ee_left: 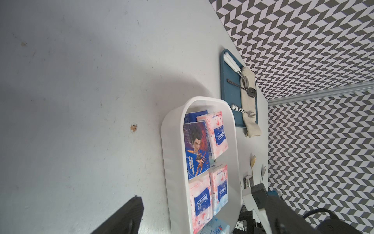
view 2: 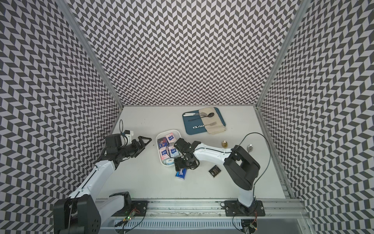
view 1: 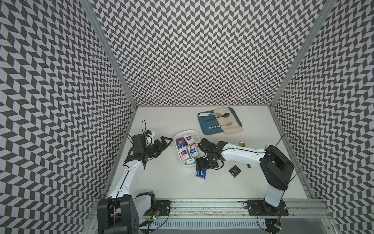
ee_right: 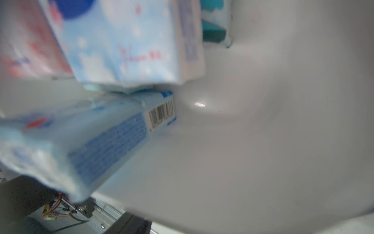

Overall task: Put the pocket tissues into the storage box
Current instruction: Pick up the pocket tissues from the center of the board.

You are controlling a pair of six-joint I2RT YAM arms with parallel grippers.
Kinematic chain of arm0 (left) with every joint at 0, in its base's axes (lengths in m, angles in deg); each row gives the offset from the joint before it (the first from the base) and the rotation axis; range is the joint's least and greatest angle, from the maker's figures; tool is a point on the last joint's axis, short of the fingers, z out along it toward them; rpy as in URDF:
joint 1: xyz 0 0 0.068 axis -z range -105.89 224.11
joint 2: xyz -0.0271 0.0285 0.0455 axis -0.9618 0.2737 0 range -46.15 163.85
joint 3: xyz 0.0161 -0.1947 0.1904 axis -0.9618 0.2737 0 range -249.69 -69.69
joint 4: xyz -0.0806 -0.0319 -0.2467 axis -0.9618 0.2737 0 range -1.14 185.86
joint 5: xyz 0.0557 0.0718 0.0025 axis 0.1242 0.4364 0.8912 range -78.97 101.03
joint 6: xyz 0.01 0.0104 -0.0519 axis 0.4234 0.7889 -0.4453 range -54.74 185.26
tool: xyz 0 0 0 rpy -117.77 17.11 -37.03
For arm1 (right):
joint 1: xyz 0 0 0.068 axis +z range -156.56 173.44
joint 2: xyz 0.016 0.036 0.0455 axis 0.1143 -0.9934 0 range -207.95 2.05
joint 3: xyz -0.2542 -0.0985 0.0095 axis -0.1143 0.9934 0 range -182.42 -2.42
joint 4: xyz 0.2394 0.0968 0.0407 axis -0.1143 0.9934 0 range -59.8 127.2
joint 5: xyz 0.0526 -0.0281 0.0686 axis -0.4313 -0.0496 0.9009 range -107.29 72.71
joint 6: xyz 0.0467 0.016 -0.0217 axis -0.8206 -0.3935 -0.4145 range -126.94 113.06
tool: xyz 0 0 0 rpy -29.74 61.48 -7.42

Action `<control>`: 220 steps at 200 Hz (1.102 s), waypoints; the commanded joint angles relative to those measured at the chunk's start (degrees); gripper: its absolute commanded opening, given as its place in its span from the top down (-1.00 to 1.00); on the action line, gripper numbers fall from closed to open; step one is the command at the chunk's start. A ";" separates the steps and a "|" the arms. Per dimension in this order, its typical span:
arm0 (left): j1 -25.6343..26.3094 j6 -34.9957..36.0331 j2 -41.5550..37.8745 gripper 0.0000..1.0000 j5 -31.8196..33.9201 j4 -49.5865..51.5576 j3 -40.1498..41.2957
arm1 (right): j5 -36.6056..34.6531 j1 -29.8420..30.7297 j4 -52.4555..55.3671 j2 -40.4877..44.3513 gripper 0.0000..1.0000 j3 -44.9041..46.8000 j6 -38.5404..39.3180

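Note:
The storage box (view 1: 175, 141) (view 2: 157, 141), a shallow white tub, sits mid-table. Several pocket tissues lie in it: pink-white ones (ee_left: 217, 135), a dark blue picture packet (ee_left: 195, 150) and a pale blue one (ee_right: 113, 141) at the near end. A blue packet (view 1: 201, 173) and a black packet (view 1: 234, 171) lie on the table outside it. My right gripper (view 1: 198, 164) (view 2: 178, 164) hangs just outside the box's near right edge, at the blue packet on the table, open, with the pale blue packet lying free on the box floor. Left of the box, my left gripper (view 1: 169, 141) (view 2: 147, 140) stands wide open and empty; both fingers show.
A flat blue tray (view 1: 208, 131) with cutlery and a beige cloth sits at the back right. A gold spoon (view 1: 242, 143) lies behind the right arm. Chequered walls close in three sides, and a metal rail (view 1: 202, 206) runs along the front.

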State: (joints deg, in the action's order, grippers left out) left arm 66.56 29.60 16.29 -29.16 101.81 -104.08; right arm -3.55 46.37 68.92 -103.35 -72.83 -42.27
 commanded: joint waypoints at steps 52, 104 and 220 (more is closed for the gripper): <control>-0.44 0.74 0.23 -0.99 -0.17 -2.14 0.29 | -6.21 1.27 2.56 -4.39 -0.44 -3.75 0.22; -0.45 0.57 0.93 -0.99 -0.29 -2.67 -0.12 | -9.70 1.31 6.02 -2.04 -0.07 -2.89 6.10; 2.97 -1.47 3.78 -0.99 2.09 -4.02 -1.03 | -14.73 -2.71 6.08 13.78 0.06 -4.60 14.93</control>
State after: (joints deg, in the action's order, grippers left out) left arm 67.79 29.18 19.50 -28.30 99.71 -104.11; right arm -13.95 44.55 76.29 -92.36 -74.65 -29.50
